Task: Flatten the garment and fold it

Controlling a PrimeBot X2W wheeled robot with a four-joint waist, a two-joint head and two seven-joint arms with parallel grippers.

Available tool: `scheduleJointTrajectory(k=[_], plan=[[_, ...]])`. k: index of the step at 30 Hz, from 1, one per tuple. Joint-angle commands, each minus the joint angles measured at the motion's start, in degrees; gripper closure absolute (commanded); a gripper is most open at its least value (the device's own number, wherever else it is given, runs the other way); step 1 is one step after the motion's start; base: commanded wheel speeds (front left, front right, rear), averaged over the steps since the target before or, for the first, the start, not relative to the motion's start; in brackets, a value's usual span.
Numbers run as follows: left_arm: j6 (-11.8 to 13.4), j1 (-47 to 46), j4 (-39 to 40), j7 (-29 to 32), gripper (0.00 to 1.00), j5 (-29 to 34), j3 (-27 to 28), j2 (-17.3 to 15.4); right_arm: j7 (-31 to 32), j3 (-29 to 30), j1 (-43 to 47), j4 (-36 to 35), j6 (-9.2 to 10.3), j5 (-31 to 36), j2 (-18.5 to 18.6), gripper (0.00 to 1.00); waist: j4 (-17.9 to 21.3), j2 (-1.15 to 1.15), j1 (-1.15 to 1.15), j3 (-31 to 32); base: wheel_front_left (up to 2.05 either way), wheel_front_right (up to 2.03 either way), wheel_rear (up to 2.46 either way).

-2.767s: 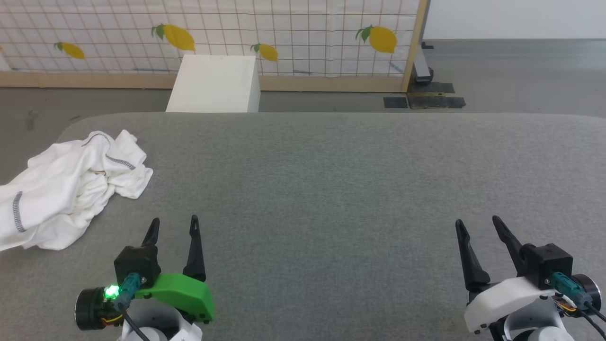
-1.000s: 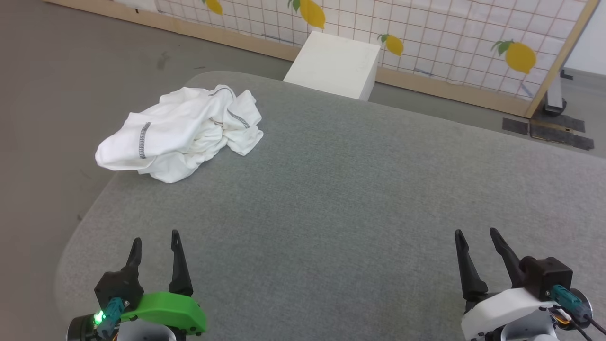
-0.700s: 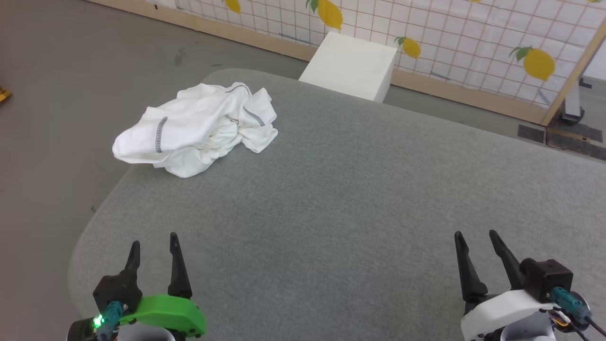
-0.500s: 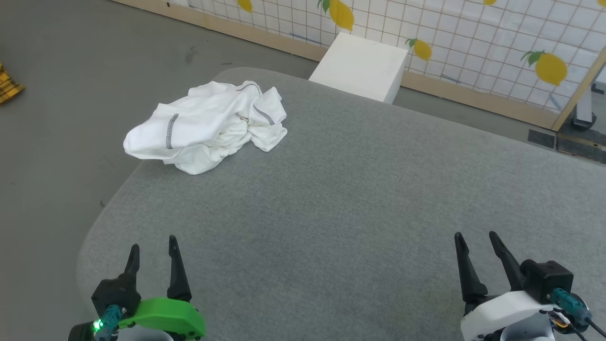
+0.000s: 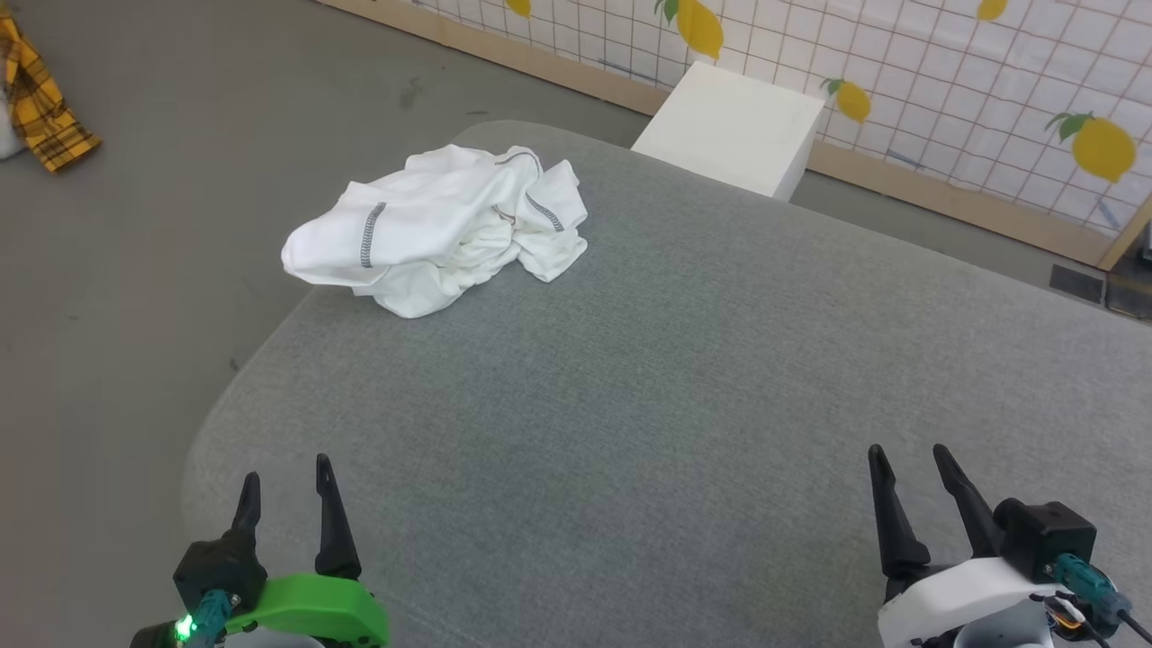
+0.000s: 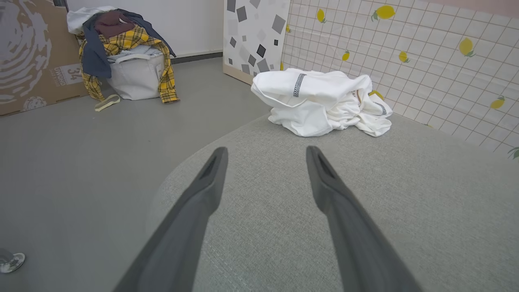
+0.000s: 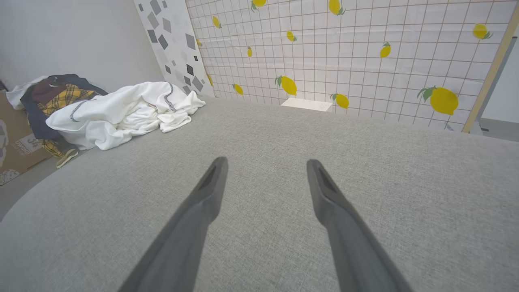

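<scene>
Looks like a staged robot test room, not a home. Bare grey floor. Freestanding wood-framed screen of lemon-print grid sheet. Large brown cardboard box. White fabric bin heaped with clothes. Grey cloth-covered worktable.

Grey floor, lemon-print screen

Print on one cardboard box

A brown cardboard box stands on the floor, well off to the left of the left gripper in its wrist view. It bears the number "34" beside a small printed word too blurred to read.
</scene>
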State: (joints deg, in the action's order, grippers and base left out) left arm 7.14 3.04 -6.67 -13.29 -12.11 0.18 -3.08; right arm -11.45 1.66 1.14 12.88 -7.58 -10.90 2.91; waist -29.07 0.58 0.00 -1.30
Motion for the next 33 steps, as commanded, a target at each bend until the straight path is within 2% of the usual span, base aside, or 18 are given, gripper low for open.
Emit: scheduleJointTrajectory(k=[1,11,22,27,33], plan=[[0.4,1.0,-0.1,-0.6,0.0,-0.3,0.0,0.2,-0.6,0.2,-0.2,0.4,0.08,-0.6,0.0,0.0,-0.6,-0.51,0.0,0.0,0.0,0.0,0.0],[1.0,1.3,-0.4,-1.7,0.0,-1.2,0.1,0.2,-1.3,0.3,-0.4,1.2,0.09,-1.3,0.0,0.0,-2.6,-0.56,0.0,-0.4,0.0,0.0,0.0],[0.9,0.1,-0.5,-1.7,0.0,-2.6,-0.2,0.2,-0.8,0.4,-1.0,0.5,0.09,-0.8,0.0,0.0,-1.5,-0.56,0.0,-1.3,0.0,0.0,0.0],[-1.9,-5.1,-1.0,-0.4,0.0,-5.7,0.3,-0.7,-0.2,0.7,-1.3,-0.4,0.09,-0.2,0.0,0.0,-1.1,-0.56,0.0,-2.3,0.0,0.0,0.0],[-5.6,-17.7,-2.9,4.2,0.0,-9.7,2.2,-4.7,1.9,1.4,-2.5,-3.2,0.09,2.2,0.0,0.0,0.7,-0.56,0.0,-5.7,0.0,0.0,0.0]])
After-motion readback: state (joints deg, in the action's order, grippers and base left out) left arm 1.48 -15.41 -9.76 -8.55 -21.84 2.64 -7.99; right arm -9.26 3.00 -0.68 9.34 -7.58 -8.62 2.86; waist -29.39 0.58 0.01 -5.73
